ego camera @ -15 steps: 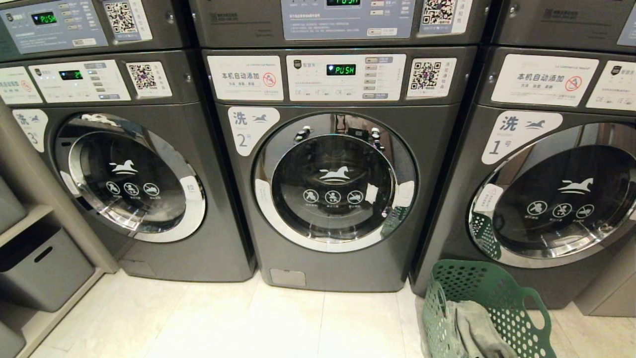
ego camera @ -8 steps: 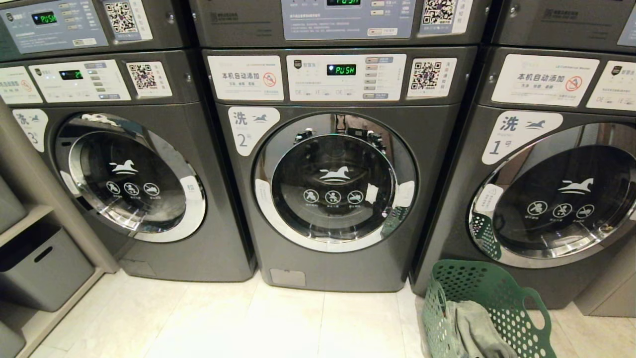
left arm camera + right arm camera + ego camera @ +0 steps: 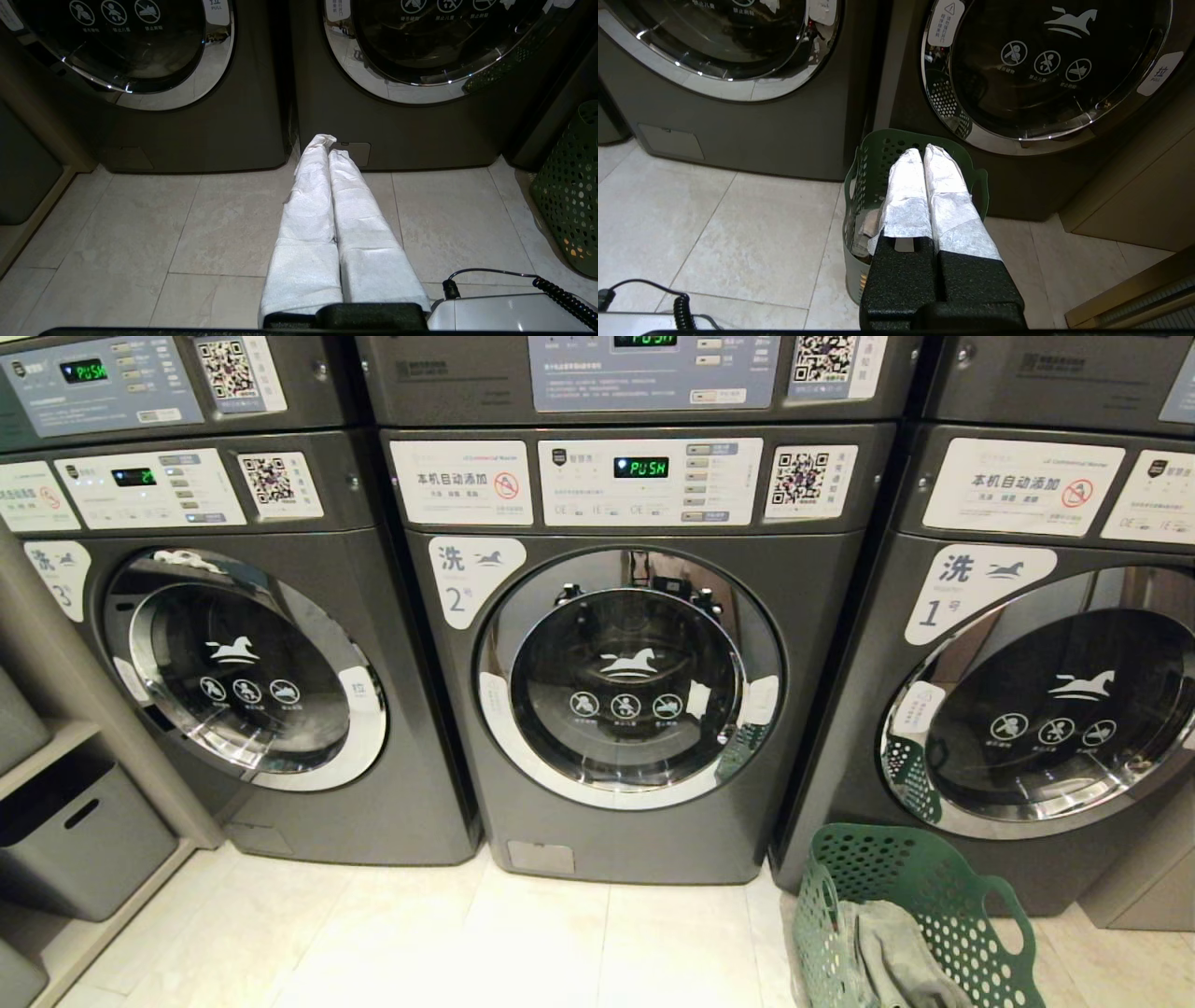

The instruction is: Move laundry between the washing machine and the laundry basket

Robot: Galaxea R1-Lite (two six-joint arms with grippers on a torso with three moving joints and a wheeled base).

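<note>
Pale tiled floor (image 3: 140,233), left gripper (image 3: 329,142) low, fingers pressed together empty, right gripper (image 3: 923,150) likewise above laundry basket (image 3: 873,158)

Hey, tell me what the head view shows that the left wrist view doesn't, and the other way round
Only the head view shows the control panels, the lit display, washer number 1 and the grey-green garment in the laundry basket.

Only the left wrist view shows the left gripper, shut and empty, low over the floor tiles.

Both show washing machine 2 with its door closed, washer number 3 and the green basket.
</note>
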